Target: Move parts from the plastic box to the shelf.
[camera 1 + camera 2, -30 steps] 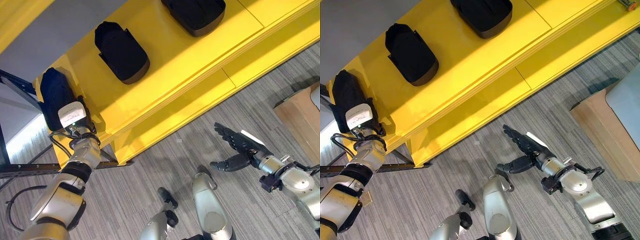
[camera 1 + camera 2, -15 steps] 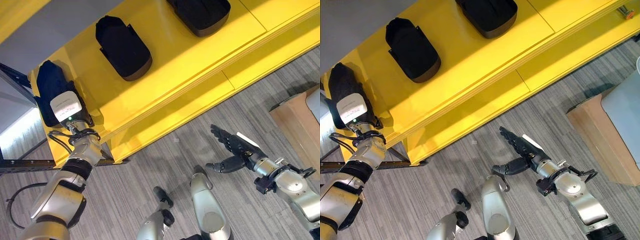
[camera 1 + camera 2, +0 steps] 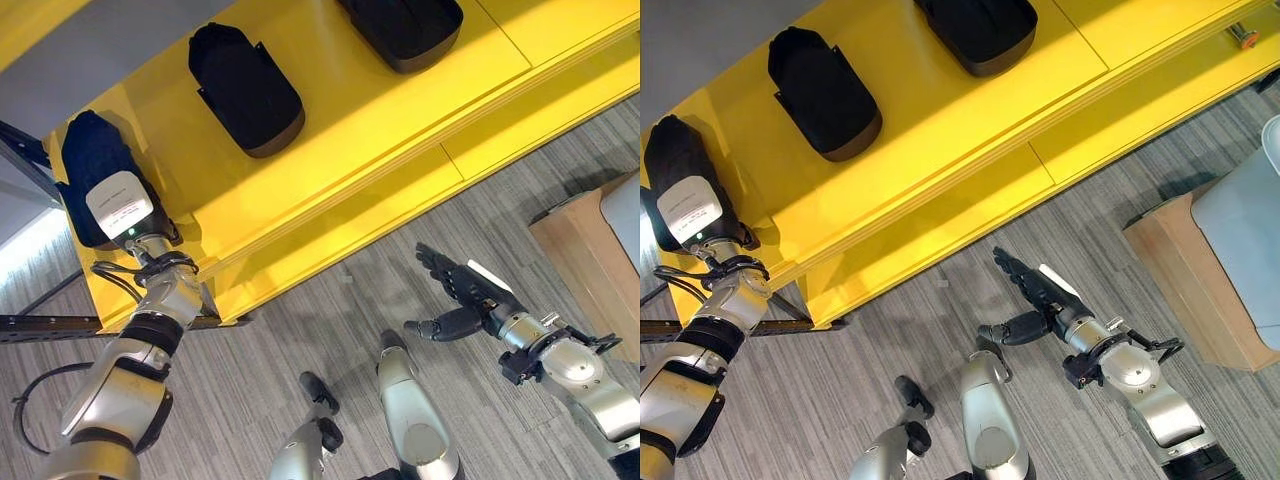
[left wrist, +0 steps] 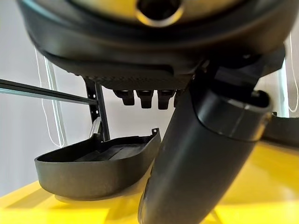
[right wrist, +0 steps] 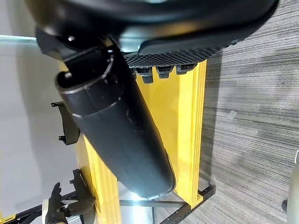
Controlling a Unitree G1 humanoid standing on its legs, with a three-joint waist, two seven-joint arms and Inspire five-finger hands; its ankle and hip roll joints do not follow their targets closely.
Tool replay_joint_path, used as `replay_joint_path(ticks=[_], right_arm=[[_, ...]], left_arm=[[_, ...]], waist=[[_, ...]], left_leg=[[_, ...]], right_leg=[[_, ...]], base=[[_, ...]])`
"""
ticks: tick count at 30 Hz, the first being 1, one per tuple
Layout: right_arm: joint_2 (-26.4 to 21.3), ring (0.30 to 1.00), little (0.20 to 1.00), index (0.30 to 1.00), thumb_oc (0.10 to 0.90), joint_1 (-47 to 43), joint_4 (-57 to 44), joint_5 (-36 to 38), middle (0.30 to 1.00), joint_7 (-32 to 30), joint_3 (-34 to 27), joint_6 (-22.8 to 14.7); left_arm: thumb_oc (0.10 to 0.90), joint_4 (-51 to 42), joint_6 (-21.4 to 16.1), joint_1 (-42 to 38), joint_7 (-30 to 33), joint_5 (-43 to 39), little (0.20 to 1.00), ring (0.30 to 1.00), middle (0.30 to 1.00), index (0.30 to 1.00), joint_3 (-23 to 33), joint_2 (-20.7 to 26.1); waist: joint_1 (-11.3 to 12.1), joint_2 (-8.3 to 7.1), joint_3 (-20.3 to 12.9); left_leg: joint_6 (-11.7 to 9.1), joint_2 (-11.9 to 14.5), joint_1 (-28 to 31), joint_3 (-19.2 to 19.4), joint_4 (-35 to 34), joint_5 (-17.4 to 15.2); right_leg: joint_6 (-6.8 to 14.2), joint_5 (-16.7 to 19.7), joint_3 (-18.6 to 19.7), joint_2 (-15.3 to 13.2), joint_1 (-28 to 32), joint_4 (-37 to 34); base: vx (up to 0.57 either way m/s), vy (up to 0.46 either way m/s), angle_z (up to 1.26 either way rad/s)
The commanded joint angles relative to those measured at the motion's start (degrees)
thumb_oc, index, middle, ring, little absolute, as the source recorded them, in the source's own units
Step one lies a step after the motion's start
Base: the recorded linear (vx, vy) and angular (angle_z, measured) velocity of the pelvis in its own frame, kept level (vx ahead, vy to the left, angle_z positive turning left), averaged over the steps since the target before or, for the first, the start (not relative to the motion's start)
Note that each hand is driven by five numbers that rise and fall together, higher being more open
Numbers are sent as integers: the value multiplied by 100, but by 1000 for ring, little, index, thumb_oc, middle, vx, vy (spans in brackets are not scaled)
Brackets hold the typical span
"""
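Black part [image 3: 95, 170] now lies farther onto the yellow shelf [image 3: 330, 130], beyond the open, empty left hand [image 4: 154, 100]; placement looks finished.

No text, number or sign can be read here. The white label [image 3: 118, 205] on the back of the left hand [image 3: 125, 215], at about nine o'clock in the head views, carries small print that is too fine to make out. The black parts [image 3: 245, 88] on the yellow shelf [image 3: 380, 120], up toward twelve o'clock, bear no markings that can be made out.
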Motion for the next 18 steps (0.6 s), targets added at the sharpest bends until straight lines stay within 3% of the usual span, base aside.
replay_joint_path(ticks=[1, 7, 18], right_arm=[[341, 1000, 1000, 1000, 900, -370, -247, 164, 1000, -50, 52, -690], [400, 1000, 1000, 1000, 900, -301, -213, 148, 1000, -114, 108, -812], [488, 1000, 1000, 1000, 900, -200, -161, 137, 1000, -231, 187, -1006]], left_arm=[[900, -280, -868, -648, 800, 84, 1000, 1000, 1000, 1000, 325, 414], [900, -443, -1484, -593, 1259, 309, 1000, 1000, 1000, 1000, 486, 417], [900, -849, -2032, -541, 1684, 427, 1000, 1000, 1000, 1000, 572, 430]], waist=[[-101, -387, -244], [-63, -430, -236], [17, -488, -221]], left_leg=[[67, 172, -30, -434, 684, -769], [72, 189, -72, -448, 703, -782], [86, 207, -163, -510, 730, -786]], right_leg=[[62, 308, -284, -141, 218, -735], [58, 315, -274, -121, 214, -745], [50, 330, -275, -89, 206, -778]], base=[[-8, -32, 1], [-9, -23, -1], [-6, -12, 0]])
